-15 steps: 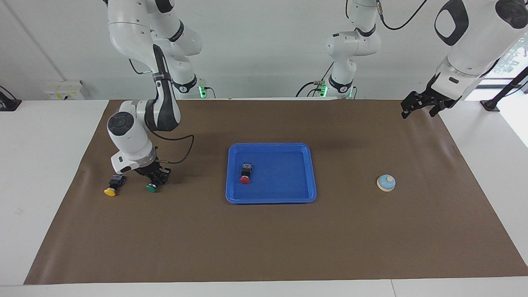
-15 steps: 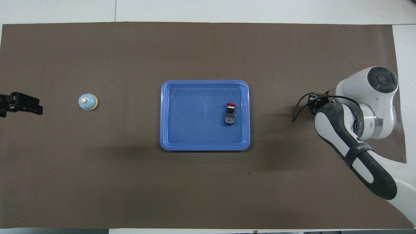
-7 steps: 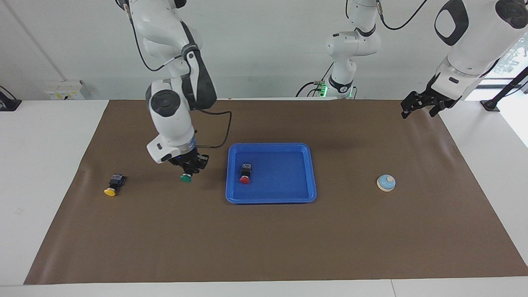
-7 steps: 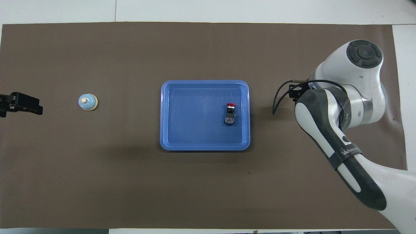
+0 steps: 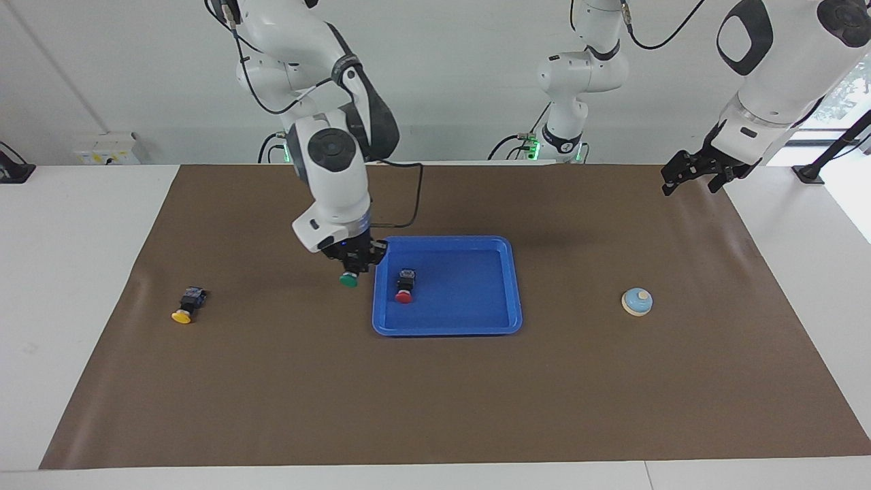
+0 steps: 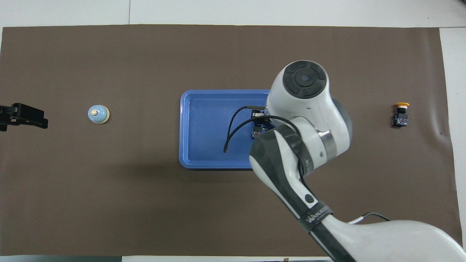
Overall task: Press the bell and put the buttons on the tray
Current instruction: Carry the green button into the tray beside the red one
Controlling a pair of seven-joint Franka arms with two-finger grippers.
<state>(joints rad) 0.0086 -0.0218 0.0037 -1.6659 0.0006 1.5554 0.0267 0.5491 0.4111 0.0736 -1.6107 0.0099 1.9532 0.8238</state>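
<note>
The tray (image 5: 510, 286) is bright blue. On it lies a button with a red cap (image 5: 403, 297) and black body. The button held in the right tool (image 5: 352, 271) has a green cap (image 5: 348, 280). A third button (image 5: 185, 307) has a yellow cap and black body. The bell (image 5: 637, 301) is light blue on a cream base. The mat (image 5: 435, 408) is plain brown on the white desk (image 5: 68, 272). Both arms are white with black joints.

Brown-matted table (image 5: 435, 408) bears tray (image 5: 447, 328), bell (image 5: 637, 302), yellow button (image 5: 186, 307).
</note>
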